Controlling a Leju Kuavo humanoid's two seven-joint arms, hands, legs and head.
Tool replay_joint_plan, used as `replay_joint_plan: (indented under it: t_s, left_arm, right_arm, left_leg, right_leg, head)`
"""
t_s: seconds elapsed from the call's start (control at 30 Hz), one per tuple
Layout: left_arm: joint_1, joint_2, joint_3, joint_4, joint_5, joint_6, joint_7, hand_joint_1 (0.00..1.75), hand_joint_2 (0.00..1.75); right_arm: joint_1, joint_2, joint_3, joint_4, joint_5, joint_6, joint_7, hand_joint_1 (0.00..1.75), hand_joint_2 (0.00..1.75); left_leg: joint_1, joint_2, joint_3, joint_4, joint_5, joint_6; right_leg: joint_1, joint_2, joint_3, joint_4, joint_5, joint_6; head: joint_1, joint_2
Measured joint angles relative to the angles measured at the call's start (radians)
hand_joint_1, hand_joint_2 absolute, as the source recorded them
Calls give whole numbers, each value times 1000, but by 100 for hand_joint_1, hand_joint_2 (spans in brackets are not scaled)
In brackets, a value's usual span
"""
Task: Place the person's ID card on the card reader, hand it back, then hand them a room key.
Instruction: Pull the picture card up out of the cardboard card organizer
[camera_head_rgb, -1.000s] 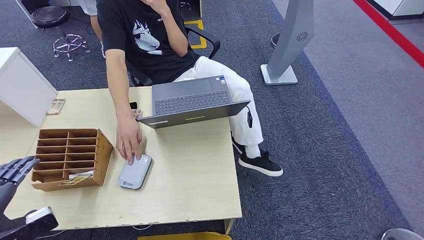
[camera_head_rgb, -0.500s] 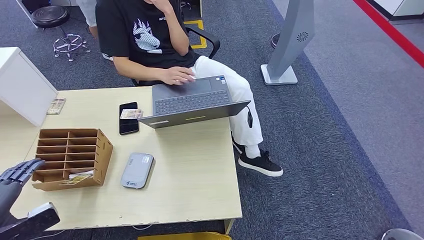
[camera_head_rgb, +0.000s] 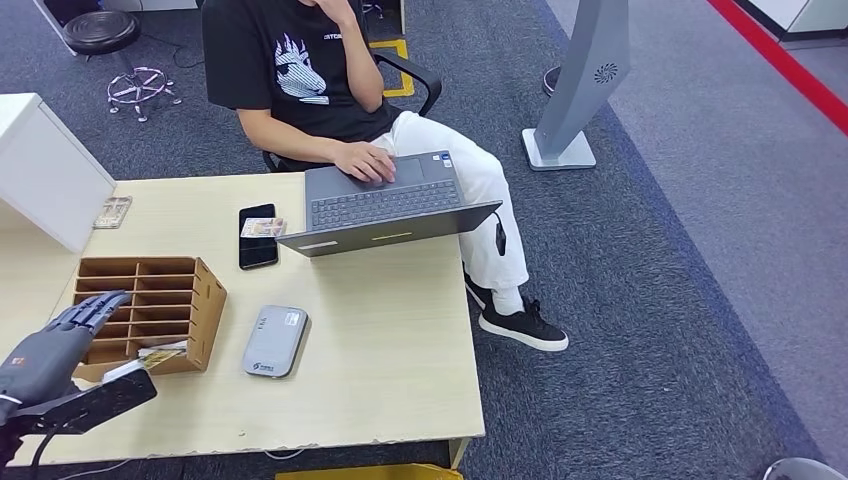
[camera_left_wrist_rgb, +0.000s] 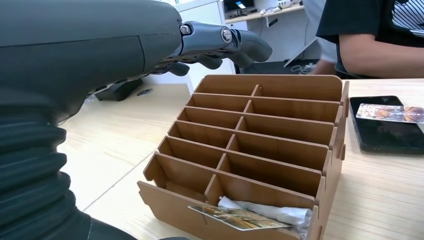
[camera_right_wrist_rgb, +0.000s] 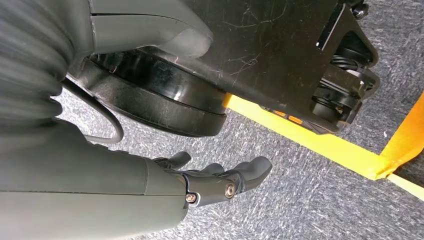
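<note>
The grey card reader (camera_head_rgb: 272, 341) lies flat on the wooden table (camera_head_rgb: 390, 340). Farther back, a card (camera_head_rgb: 263, 228) rests on a black phone (camera_head_rgb: 257, 240); the left wrist view shows the same card (camera_left_wrist_rgb: 391, 113) and phone (camera_left_wrist_rgb: 385, 131). My left hand (camera_head_rgb: 60, 338) hovers with straight fingers over the near left corner of the brown wooden organiser (camera_head_rgb: 150, 308) and holds nothing. Its fingers (camera_left_wrist_rgb: 225, 42) stand above the organiser (camera_left_wrist_rgb: 260, 145), where a printed card (camera_left_wrist_rgb: 239, 218) lies in the front slot on crumpled paper. My right hand (camera_right_wrist_rgb: 220, 182) hangs over carpet, holding nothing.
A person sits behind the table with one hand (camera_head_rgb: 365, 160) on an open grey laptop (camera_head_rgb: 385, 205). A white box (camera_head_rgb: 40, 170) stands at the table's left, with a small card-like item (camera_head_rgb: 112, 212) beside it. A grey stand (camera_head_rgb: 580, 90) rises from the carpet on the right.
The person's hand left the card reader and went to the laptop, which uncovered the phone and card. My left hand has risen and moved right, over the organiser's corner.
</note>
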Motion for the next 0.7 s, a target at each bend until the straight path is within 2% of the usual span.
replay_joint_plan:
  t_s: [0.37,0.5,0.63,0.7]
  left_arm:
    - [-71,-21,-55,63,-15,-3,8,0,175]
    - [-101,-29,-88,84,-6,-1,-3,0,175]
    - [-131,-24,-114,85,35,-10,-34,0,175]
    - [-146,-6,-133,78,61,-33,-51,0,175]
  right_arm:
    - [4,-4,13,-7,-16,0,3,0,175]
    - [5,-6,19,-4,-38,0,-20,0,175]
    - [4,-7,19,11,-59,0,-46,0,175]
    - [2,-7,20,17,-65,0,-54,0,175]
  left_leg:
    - [0,0,0,0,0,0]
    - [0,0,0,0,0,0]
    - [0,0,0,0,0,0]
    - [0,1,0,0,0,0]
  right_leg:
    - [0,0,-1,0,0,0]
    - [0,0,-1,0,0,0]
    - [0,0,-1,0,0,0]
    - [0,1,-1,0,0,0]
  head:
    - [0,0]
    - [0,0]
    - [0,0]
    - [0,0]
